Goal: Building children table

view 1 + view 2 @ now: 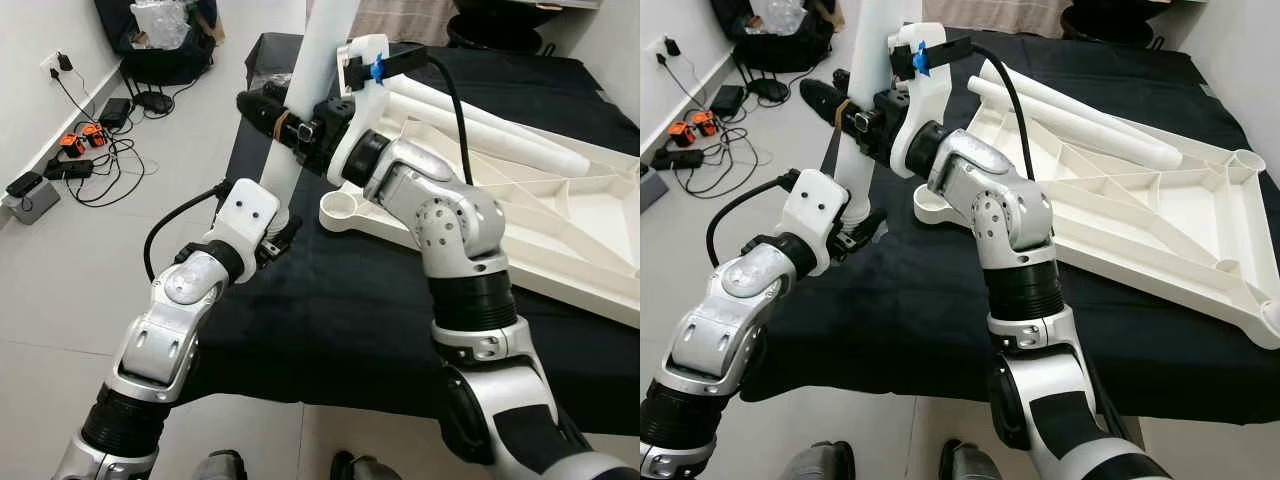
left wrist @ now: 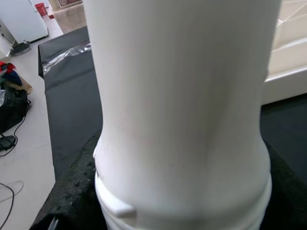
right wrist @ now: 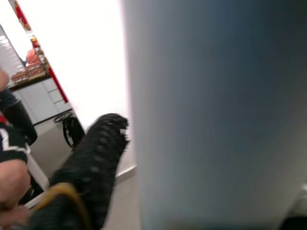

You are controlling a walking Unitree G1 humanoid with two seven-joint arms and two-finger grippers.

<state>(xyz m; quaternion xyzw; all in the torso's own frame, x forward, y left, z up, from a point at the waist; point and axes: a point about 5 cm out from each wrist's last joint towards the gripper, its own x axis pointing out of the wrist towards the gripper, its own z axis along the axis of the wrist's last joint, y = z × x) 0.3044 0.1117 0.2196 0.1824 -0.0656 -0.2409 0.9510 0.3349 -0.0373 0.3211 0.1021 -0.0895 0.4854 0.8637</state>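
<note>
Black cloth (image 1: 330,310) carried the upturned white tabletop (image 1: 560,215). The left gripper clamped one upright table leg (image 1: 310,100) low, the right gripper (image 1: 285,125) stood open around it higher up; left wrist view revealed its ribbed end.

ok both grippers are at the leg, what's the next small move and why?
Probably swing the white leg right until its lower end is over the corner socket of the upturned tabletop. The left gripper holds it low and the right gripper is open around it higher up, with its foot left of the socket.

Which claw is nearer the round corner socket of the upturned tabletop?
Left. The left claw grips the table leg low, beside the socket; the right claw is open around it higher up.
</note>
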